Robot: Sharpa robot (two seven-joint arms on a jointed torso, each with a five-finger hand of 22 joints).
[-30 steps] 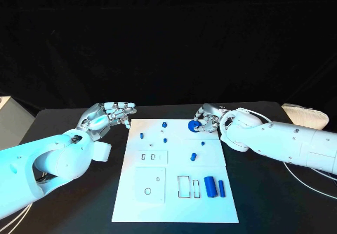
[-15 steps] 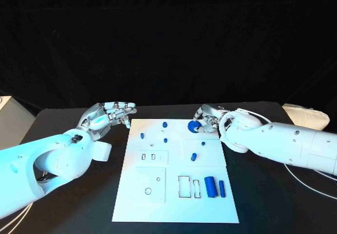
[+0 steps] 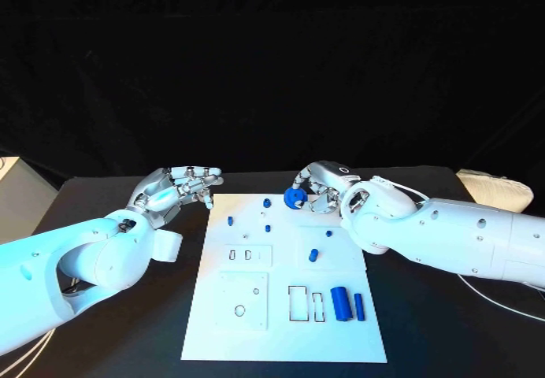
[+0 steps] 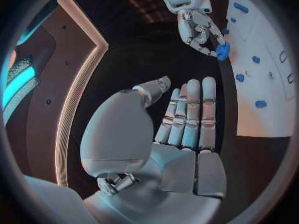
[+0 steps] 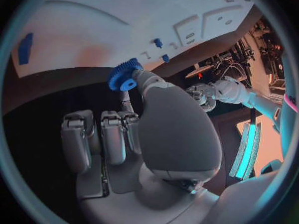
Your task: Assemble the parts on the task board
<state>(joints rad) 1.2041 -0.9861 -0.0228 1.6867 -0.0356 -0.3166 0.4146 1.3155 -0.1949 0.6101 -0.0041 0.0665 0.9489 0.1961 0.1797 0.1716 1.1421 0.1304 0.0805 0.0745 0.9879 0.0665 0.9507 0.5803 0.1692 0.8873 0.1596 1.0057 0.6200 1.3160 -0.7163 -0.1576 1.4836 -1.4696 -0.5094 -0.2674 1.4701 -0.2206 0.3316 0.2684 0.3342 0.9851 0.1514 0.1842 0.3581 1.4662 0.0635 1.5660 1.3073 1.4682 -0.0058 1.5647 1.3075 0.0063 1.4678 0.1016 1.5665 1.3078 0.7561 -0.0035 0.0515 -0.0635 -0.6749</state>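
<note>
One toothed blue gear [image 3: 294,196] between right hand [image 3: 319,187] fingers [image 5: 133,76]

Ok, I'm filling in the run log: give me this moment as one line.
right robot hand: holds blue gear above task board far edge | left robot hand: holds nothing, beside board | two blue cylinders: lying on board

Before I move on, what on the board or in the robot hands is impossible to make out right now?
- Blue gear, head view: right robot hand covers its right side, so its teeth there stay unseen.
- Pegs at the task board's far end, head view: too small to tell shapes.
- Left robot hand, head view: its palm faces away; the left wrist view shows it holding nothing.
</note>
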